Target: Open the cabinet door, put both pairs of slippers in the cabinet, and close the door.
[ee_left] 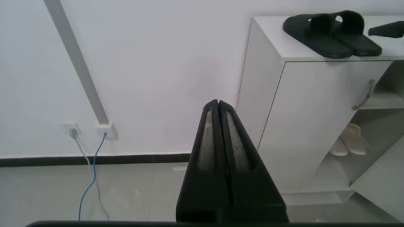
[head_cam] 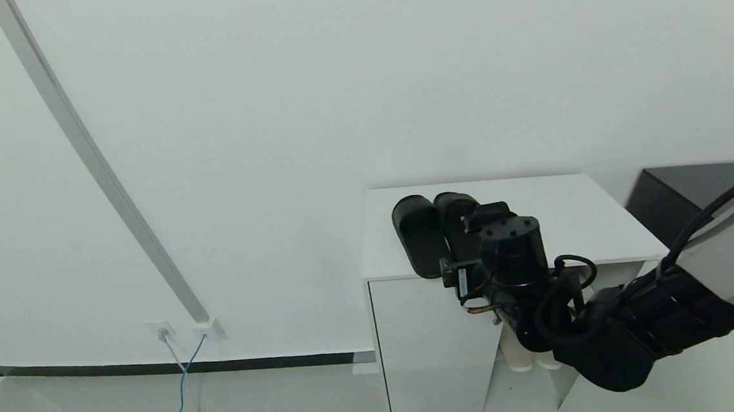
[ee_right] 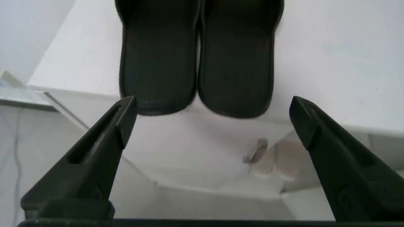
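My right gripper (ee_right: 213, 106), open, faces the black rubber slippers (ee_right: 158, 63); likely light and floppy, I'd pinch both heels together

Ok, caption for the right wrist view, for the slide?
Open right gripper faces black slippers on the cabinet top; pale slippers sit inside below.

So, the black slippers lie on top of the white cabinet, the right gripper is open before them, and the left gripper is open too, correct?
Not the left gripper: it is shut, as the left wrist view shows. The rest holds: the black slippers lie on top of the white cabinet, and the right gripper is open before them.
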Motion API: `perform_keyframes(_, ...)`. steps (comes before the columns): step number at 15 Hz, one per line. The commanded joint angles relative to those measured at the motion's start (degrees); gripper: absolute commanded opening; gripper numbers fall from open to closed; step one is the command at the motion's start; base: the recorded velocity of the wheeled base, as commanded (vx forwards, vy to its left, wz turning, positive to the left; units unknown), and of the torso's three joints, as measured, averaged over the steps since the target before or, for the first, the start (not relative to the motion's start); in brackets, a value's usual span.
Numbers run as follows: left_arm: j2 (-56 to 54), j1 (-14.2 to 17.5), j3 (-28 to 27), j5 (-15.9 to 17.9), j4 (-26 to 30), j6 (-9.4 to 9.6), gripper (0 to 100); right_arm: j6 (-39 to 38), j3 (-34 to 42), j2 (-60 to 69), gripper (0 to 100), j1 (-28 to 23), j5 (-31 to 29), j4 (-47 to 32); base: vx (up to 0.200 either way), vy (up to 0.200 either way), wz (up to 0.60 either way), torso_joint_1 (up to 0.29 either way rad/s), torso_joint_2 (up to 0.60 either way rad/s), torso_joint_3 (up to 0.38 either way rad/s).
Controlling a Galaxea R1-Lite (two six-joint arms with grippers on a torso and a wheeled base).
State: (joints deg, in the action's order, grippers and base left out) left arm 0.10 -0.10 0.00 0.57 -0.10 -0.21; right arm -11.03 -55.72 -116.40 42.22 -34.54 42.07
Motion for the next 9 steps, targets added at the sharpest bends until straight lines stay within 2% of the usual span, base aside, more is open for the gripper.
perform_keyframes(1, 0.0, 0.0, 0.0, 0.1, 0.0, 0.12, 0, -2.9, -0.9, 3.7, 100, 0.6, 1.0, -3.3, 0.200, 0.000, 0.00, 0.002, 0.00, -0.002)
perform_keyframes(5, 0.0, 0.0, 0.0, 0.1, 0.0, 0.12, 0, -3.3, -0.6, 3.2, 100, 0.7, 1.5, -3.5, 0.200, 0.000, 0.00, -0.004, 0.00, 0.001)
perform_keyframes(9, 0.0, 0.0, 0.0, 0.0, 0.0, 0.12, 0, -3.3, -1.4, 0.6, 100, 0.6, 2.3, -3.1, 0.000, 0.000, 0.00, 0.000, 0.00, 0.000)
